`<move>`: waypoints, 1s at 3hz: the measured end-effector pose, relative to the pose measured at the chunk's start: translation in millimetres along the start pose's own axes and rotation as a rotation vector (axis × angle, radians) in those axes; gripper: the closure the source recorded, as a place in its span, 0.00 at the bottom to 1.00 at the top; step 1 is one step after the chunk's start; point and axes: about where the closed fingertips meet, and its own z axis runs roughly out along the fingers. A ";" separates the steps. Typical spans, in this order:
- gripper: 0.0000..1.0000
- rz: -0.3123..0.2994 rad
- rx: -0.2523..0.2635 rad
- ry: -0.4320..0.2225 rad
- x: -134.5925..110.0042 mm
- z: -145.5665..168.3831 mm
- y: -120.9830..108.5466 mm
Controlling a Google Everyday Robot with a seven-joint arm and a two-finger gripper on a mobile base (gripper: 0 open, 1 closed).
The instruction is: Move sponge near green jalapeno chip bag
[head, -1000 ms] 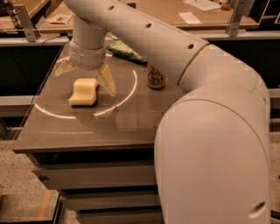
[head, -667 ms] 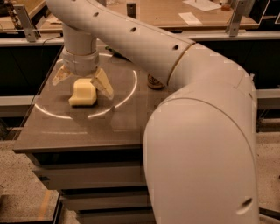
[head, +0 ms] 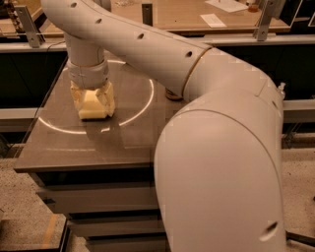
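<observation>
The pale yellow sponge (head: 92, 109) lies on the left part of the dark tabletop (head: 103, 142), inside a white ring of light. My gripper (head: 92, 100) points straight down over it, with its yellowish fingers (head: 108, 96) pressed against the sponge's left and right sides. The sponge still rests on the table. The green jalapeno chip bag is hidden behind my arm (head: 147, 44), which crosses the back of the table.
A tan-orange soda can (head: 172, 94) peeks out from under my arm at mid-table. My large white arm housing (head: 221, 172) fills the right foreground. A wooden counter (head: 187, 15) with papers runs behind the table. The table's front edge is near.
The gripper has come down over the sponge, and its fingers, spread wide before, have closed in on the sponge's sides. The arm now covers the chip bag.
</observation>
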 end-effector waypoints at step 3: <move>1.00 0.047 0.109 0.064 10.8 -49.1 13.8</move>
